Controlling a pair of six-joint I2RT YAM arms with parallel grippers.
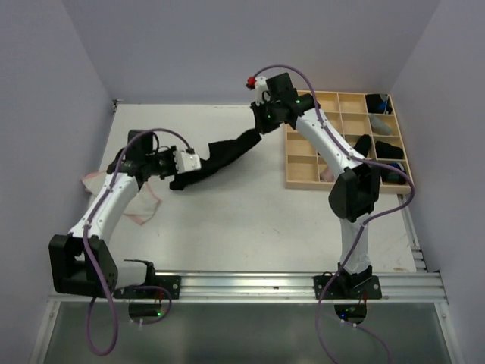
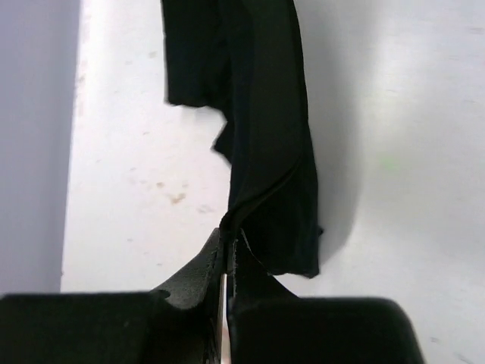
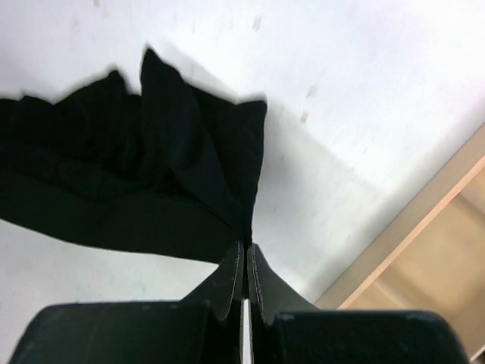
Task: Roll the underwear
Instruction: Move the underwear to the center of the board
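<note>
The top external view looks down from above and behind the arm bases, wide enough for the whole table [image 1: 250,220] and the wooden tray [image 1: 301,168] at far right. Each wrist view is close to the tabletop — the left peers past the left gripper [image 2: 227,246] rightward along the black underwear [image 2: 265,114]; the right looks down past the right gripper [image 3: 244,254], with the tray's edge at its right. All three share that cloth.

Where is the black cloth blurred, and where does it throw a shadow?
Top external: even light, the underwear sharp but too dark to show folds. Left wrist: its upper edge is blurred, soft shadow on the table at its right. Right wrist: folds visible, shadow falling toward the tray.
</note>
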